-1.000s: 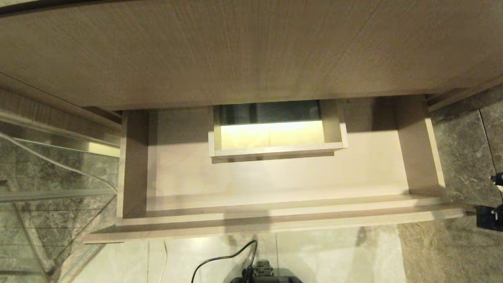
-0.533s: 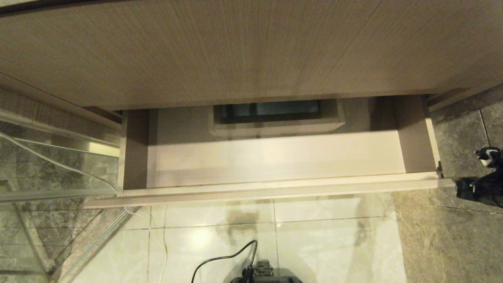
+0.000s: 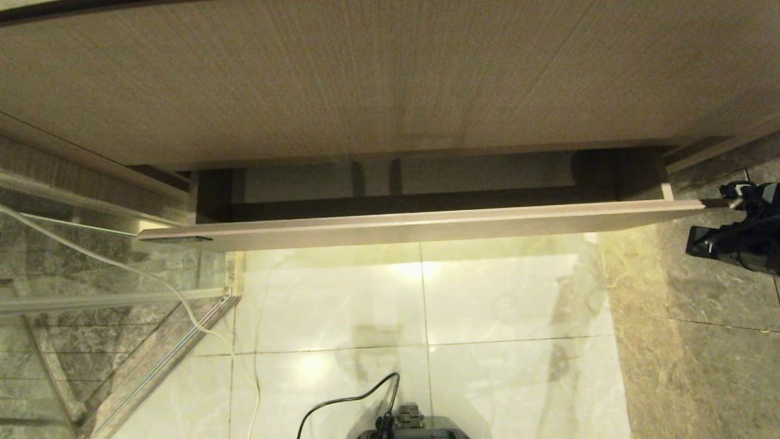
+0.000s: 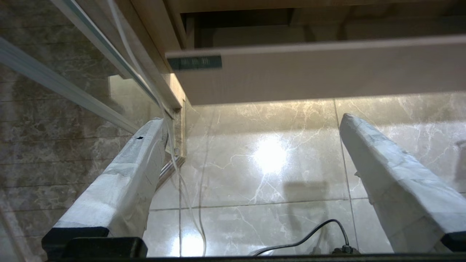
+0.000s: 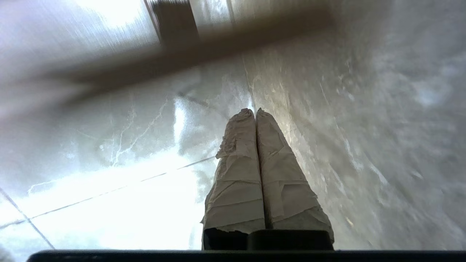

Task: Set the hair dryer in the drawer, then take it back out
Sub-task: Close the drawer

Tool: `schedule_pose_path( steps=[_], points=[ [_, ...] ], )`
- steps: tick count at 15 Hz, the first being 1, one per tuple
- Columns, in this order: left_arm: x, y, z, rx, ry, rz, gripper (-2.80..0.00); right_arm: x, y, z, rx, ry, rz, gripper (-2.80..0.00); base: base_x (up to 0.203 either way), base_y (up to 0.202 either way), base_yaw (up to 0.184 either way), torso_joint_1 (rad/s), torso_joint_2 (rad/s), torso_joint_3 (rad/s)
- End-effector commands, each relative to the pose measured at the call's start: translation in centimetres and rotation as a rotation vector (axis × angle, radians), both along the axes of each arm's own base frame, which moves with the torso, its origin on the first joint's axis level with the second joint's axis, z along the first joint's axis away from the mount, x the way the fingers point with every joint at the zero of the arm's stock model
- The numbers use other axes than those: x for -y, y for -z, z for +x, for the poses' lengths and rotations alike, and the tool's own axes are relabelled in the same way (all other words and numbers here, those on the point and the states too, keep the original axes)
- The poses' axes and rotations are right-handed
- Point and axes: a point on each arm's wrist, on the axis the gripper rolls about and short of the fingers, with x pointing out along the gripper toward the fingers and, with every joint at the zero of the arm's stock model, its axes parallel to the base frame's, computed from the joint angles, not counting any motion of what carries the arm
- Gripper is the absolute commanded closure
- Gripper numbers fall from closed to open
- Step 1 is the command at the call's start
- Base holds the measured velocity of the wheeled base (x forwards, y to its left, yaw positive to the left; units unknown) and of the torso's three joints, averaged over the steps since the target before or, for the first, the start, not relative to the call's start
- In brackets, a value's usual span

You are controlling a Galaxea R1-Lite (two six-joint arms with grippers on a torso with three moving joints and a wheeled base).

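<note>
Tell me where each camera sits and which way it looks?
Head view: up on the robot's head, looking down at the drawer and floor; right pincer shows at the drawer's right end.
Left wrist view: behind the open left pincer, facing the drawer front over shiny tiles.
Right wrist view: behind the shut right pincer, facing blurred floor.
Head and left wrist views share the drawer front.

A home bathroom, seen at the vanity.

Glossy marble-look floor tiles (image 3: 426, 305) fill the lower centre; a wood-grain vanity (image 3: 378, 79) spans the top, its drawer (image 3: 420, 224) just below. At left a glass shower screen (image 3: 85, 268) stands on a metal track, with darker stone tiles (image 3: 688, 341) at right.
</note>
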Motion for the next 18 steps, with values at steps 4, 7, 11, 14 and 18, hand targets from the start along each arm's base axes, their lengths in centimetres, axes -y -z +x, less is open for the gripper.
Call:
schedule_pose_path(
  steps=[4,7,11,14,18],
  points=[
    [0.0,1.1,0.4,-0.038,0.000,-0.001,-2.80,0.2,-1.5,-2.6,-0.109,-0.071,-0.008,0.00,0.000,0.000,0.000,0.000,0.00,0.000],
    [0.0,1.1,0.4,-0.038,0.000,-0.001,-2.80,-0.1,-1.1,-4.1,-0.169,-0.093,0.000,0.00,0.000,0.000,0.000,0.000,0.00,0.000],
    [0.0,1.1,0.4,-0.038,0.000,-0.001,-2.80,-0.1,-1.1,-4.9,-0.186,-0.087,0.002,0.00,0.000,0.000,0.000,0.000,0.00,0.000],
    [0.0,1.1,0.4,-0.036,0.000,-0.002,-2.80,-0.4,-1.3,-5.4,-0.200,-0.097,-0.010,0.00,0.000,0.000,0.000,0.000,0.00,0.000],
    [0.0,1.1,0.4,-0.038,0.000,-0.001,-2.80,-1.2,-1.9,-6.8,-0.276,-0.134,-0.036,0.00,0.000,0.000,0.000,0.000,0.00,0.000]
  ],
)
